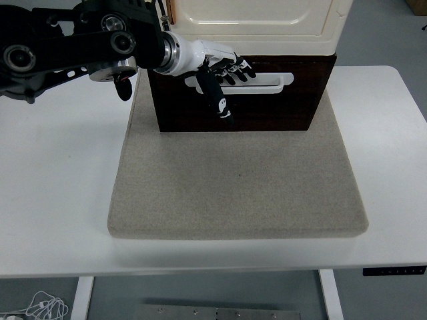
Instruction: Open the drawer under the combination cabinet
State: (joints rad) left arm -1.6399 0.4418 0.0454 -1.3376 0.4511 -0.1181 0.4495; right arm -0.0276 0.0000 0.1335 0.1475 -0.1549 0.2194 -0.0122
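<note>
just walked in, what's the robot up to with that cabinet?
The left hand has its fingers hooked into the white handle of the dark brown drawer under the cream cabinet, thumb hanging down the drawer front. The unit sits on a grey mat on the white table. The drawer looks shut.

Grey felt mat [237,190] on white table [60,193]

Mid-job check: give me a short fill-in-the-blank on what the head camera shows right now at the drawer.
1. The left hand has its fingers at the drawer's white ____.
2. The dark drawer sits under a ____-coloured cabinet.
3. The cabinet stands on a grey ____ on the white table.

Missing words: handle; cream; mat
</note>
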